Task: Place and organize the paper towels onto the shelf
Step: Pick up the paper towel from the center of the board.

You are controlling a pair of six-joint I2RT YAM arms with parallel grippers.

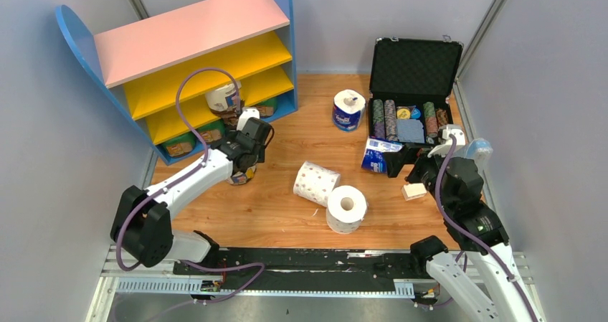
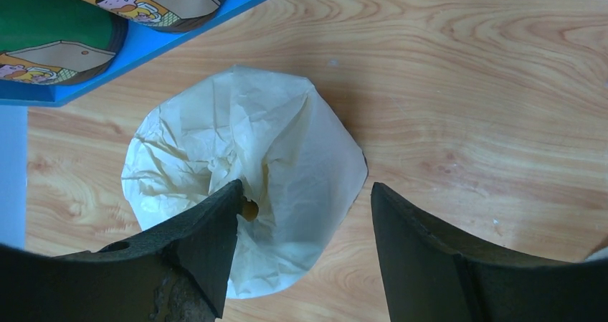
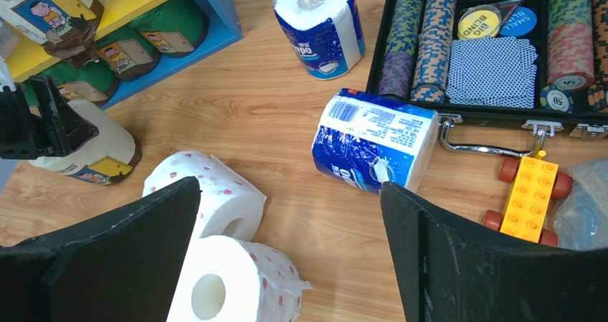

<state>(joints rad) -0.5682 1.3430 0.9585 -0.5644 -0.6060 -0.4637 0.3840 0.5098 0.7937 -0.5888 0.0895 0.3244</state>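
Wooden tabletop (image 1: 279, 214): left tool (image 2: 301, 214) parted astride upright cream-wrapped roll (image 2: 244, 193) beside shelf (image 1: 186, 31); right tool (image 3: 290, 243) gaping empty above fallen blue-printed roll (image 3: 373, 150), two bare rolls (image 1: 333, 196).

Green-wrapped cartoon-print paper rolls (image 2: 54, 39) cut off by top edge. Cream-wrapped paper roll (image 1: 242, 173) mostly hidden beneath left gripper (image 1: 247, 150) overhead.

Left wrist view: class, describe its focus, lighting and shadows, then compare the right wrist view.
Left wrist view: cream-wrapped roll and table sharp, evenly lit, a soft shadow at the roll's right edge, near fingers dark. Right wrist view: sharp, wide-angle, mild glare on the blue-white roll.
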